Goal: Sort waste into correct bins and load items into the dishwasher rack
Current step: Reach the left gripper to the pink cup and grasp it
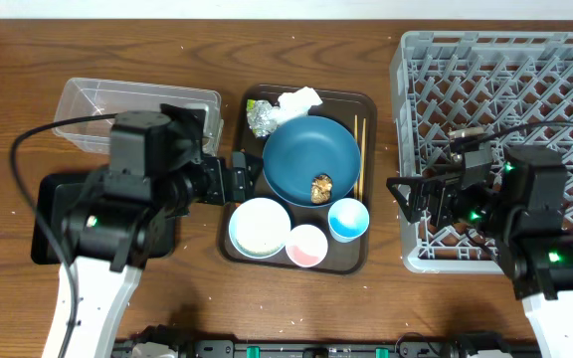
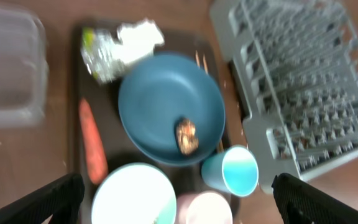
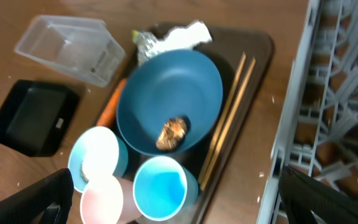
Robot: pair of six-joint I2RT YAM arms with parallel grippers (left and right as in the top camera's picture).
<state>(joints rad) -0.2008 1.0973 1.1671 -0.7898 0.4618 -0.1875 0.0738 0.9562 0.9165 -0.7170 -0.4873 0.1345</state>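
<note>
While both arms hang over the wooden table (image 1: 28,298), the left gripper (image 1: 247,176) sits at the left edge of the dark brown serving tray (image 1: 368,109). Its two fingers are spread wide with nothing between them. The right gripper (image 1: 402,199) is at the left edge of the big grey plastic rack with pegs (image 1: 505,89), and it too is wide open and holds nothing. On the brown tray sits the large dark blue bowl (image 1: 301,154) with a brown food lump (image 1: 320,186) inside. A crumpled white tissue (image 1: 298,101) and a crumpled silver-and-yellow foil wrapper (image 1: 261,118) lie at the far end, by the bowl's rim. A small orange carrot (image 2: 92,146) lies along the left side, and two thin wooden chopsticks (image 1: 359,154) lie on the right. The white bowl (image 1: 259,227), small pink cup (image 1: 306,246) and small light blue cup (image 1: 347,219) stand close together at the near end. The clear plastic tub (image 1: 132,109) and the flat black tray (image 3: 33,115) sit to the left.
</note>
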